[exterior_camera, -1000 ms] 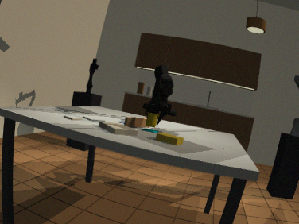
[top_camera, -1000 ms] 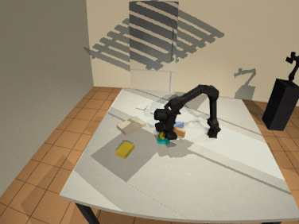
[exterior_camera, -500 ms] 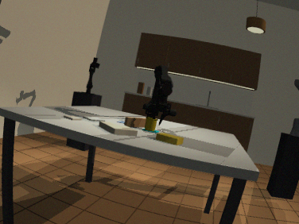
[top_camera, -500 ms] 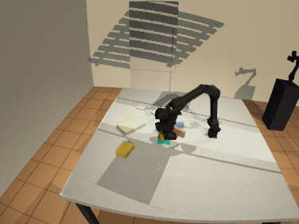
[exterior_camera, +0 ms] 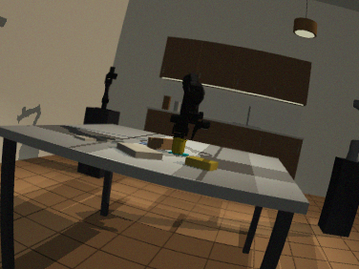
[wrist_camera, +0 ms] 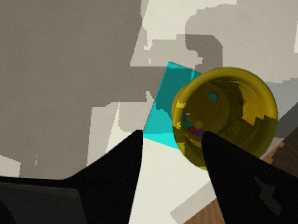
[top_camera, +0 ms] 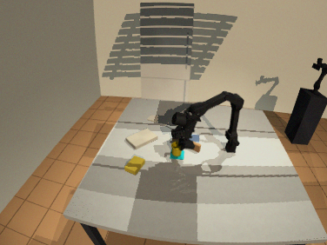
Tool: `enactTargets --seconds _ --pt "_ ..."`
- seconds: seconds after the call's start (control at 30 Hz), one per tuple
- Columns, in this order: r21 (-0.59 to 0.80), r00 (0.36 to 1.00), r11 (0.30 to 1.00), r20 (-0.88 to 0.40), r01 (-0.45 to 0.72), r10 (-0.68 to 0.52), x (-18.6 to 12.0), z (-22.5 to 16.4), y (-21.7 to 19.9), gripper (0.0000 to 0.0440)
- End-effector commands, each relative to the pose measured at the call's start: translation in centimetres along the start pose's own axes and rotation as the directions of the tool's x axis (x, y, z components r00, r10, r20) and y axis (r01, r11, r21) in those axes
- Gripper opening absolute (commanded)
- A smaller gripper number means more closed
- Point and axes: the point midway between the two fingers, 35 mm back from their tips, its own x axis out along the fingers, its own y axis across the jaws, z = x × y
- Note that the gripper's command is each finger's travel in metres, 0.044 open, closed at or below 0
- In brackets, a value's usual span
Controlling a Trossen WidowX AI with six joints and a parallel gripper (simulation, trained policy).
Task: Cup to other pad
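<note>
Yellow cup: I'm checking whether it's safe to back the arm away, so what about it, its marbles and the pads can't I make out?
- Cup underside: hidden by its walls in every view.
- Marbles, full count: wrist, a finger of the gripper may cover some; top and exterior, too small.
- Blue pad, full outline: top, partly behind the arm.

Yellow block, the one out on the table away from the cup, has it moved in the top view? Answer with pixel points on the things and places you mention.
No, the yellow block (top_camera: pixel 135 165) (exterior_camera: pixel 200 163) shows no visible shift, judged against the near left corner of the table (top_camera: pixel 68 215).
</note>
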Motion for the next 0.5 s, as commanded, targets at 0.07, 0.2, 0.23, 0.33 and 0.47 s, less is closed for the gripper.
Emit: enactTargets --seconds 0.07,0.2,0.23,0.33,0.47 --pt "0.023 0.999 1.0 0.034 -0.017 0.016 -1.6 0.2 0.0 0.0204" --pt "0.038 0.998 0.999 0.06 -0.02 0.018 -2.8 0.5 -0.2 0.0279" --pt "0.043 0.998 0.999 0.065 -0.021 0.018 -3.1 0.6 -0.3 0.0303" --pt "0.058 0.996 0.998 0.086 -0.022 0.017 -4.0 0.9 -0.6 0.0376" --pt "0.077 0.994 0.997 0.112 -0.024 0.016 -5.3 1.5 -1.0 0.044"
